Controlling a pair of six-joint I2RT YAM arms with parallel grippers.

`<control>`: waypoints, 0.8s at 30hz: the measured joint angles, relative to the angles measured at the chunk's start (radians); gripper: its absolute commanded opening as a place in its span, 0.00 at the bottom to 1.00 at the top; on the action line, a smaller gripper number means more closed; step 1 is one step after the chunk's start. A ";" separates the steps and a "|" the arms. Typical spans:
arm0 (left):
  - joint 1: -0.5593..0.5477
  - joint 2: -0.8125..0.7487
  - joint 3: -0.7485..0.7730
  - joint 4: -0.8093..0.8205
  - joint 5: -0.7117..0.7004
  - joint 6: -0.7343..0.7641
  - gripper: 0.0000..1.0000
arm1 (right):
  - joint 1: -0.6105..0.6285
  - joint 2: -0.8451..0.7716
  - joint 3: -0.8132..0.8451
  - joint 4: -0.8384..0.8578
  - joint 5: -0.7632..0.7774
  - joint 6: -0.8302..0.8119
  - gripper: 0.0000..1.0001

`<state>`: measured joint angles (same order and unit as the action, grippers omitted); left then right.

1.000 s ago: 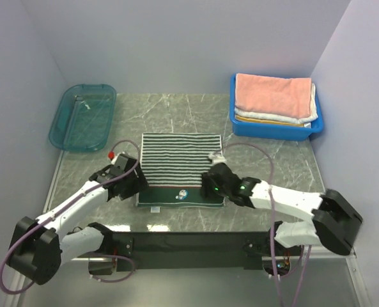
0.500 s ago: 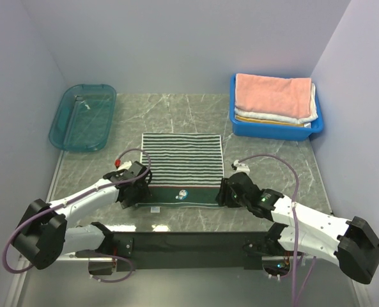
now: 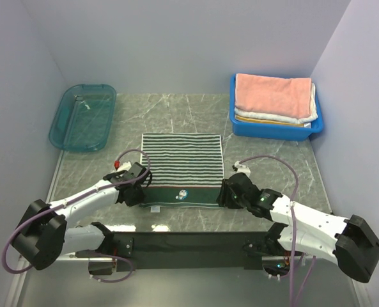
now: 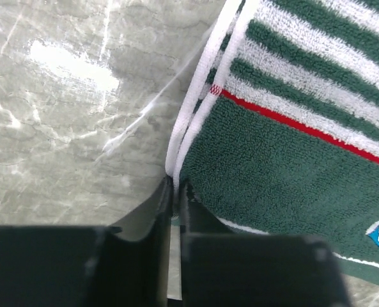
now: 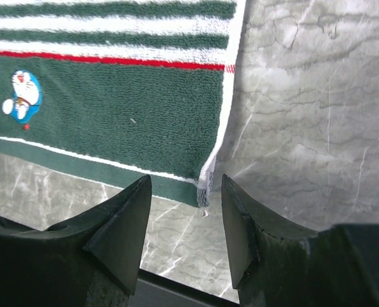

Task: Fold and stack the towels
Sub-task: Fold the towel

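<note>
The striped towel (image 3: 181,167) lies flat near the front edge of the counter (image 3: 272,160), the left pincer (image 4: 175,189) clamped on its near left corner, so the right pincer (image 5: 186,192), apart around the near right corner, should close firmly before both lift evenly.

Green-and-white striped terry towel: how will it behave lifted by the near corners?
Probably floppy: the green-and-white striped terry towel lies flat and thin, so its middle should sag. The pile looks grippy, though the narrow white hem pinched in the left gripper might slip.
</note>
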<state>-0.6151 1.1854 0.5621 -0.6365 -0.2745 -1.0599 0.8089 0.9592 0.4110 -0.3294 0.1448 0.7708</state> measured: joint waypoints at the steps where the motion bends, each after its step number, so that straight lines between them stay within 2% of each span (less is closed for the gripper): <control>1: 0.000 -0.003 -0.002 0.005 0.002 0.003 0.01 | 0.000 0.010 0.000 0.000 -0.001 0.002 0.54; 13: 0.000 -0.065 -0.019 0.010 0.007 0.000 0.00 | -0.002 0.165 0.026 0.041 -0.012 0.021 0.45; 17: 0.003 -0.071 -0.019 0.007 0.007 0.000 0.00 | -0.001 0.194 0.043 0.043 -0.015 0.023 0.45; 24: 0.079 -0.104 -0.020 0.006 0.026 0.001 0.00 | 0.023 0.270 0.097 0.020 -0.002 0.030 0.45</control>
<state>-0.5362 1.0817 0.5423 -0.6300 -0.2485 -1.0592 0.8318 1.2289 0.5083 -0.3092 0.1429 0.8005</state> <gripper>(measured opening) 0.027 0.448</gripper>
